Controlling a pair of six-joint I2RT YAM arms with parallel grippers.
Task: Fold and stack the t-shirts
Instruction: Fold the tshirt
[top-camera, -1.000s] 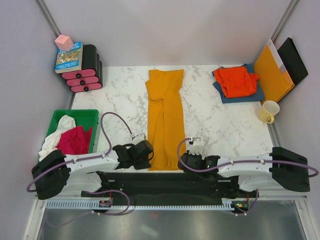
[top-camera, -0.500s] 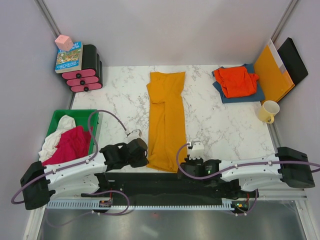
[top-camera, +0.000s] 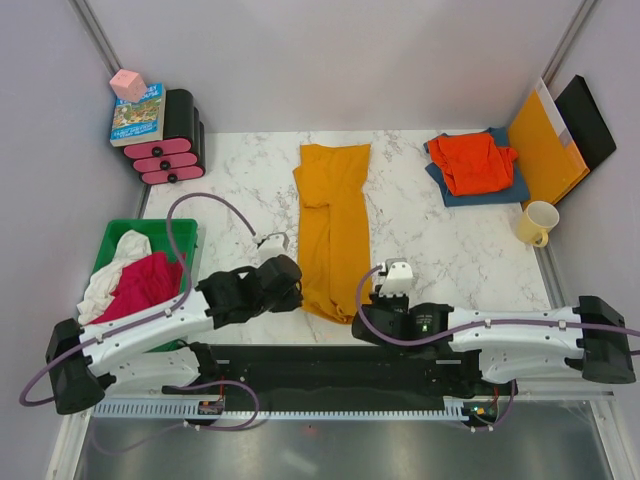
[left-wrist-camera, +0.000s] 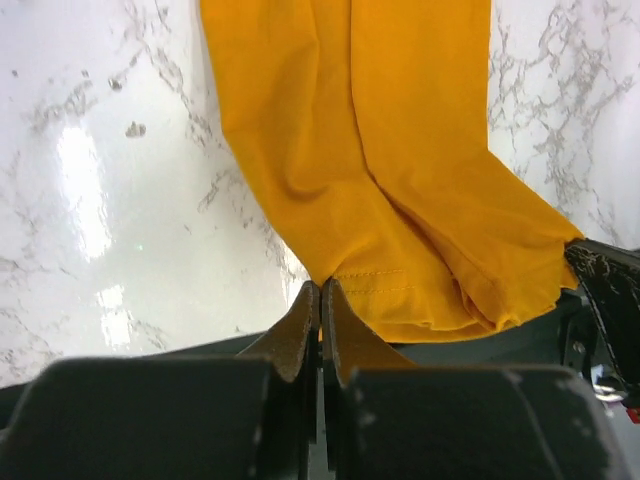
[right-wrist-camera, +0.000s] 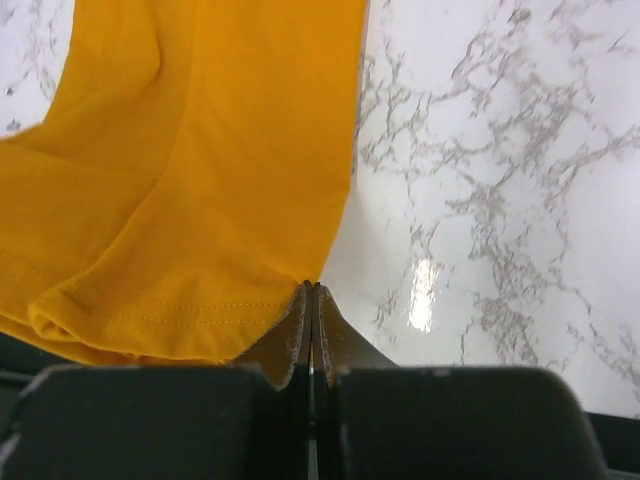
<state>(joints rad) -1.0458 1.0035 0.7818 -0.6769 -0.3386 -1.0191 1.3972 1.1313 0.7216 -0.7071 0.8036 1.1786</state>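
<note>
A mustard-yellow t-shirt (top-camera: 335, 225), folded lengthwise into a long strip, runs down the middle of the marble table. My left gripper (top-camera: 298, 290) is shut on the left corner of its near hem (left-wrist-camera: 400, 290), my right gripper (top-camera: 362, 316) is shut on the right corner (right-wrist-camera: 250, 310), and that end is raised off the table. A red-orange t-shirt (top-camera: 474, 160) lies folded on a dark blue one (top-camera: 505, 190) at the far right. In the green bin (top-camera: 190, 235) on the left are a magenta t-shirt (top-camera: 148, 283) and a white one (top-camera: 115, 262), both crumpled.
An orange-yellow paper folder (top-camera: 545, 145) and a black case (top-camera: 587, 118) lean at the far right, with a yellow mug (top-camera: 537, 222) in front. A book, a pink cube (top-camera: 127, 85) and a black-and-pink stack (top-camera: 175, 145) stand at the far left.
Both grippers, shut on the hem's corners, have moved away from the near edge. The shirt's near end has come up and shifted towards the far side.
</note>
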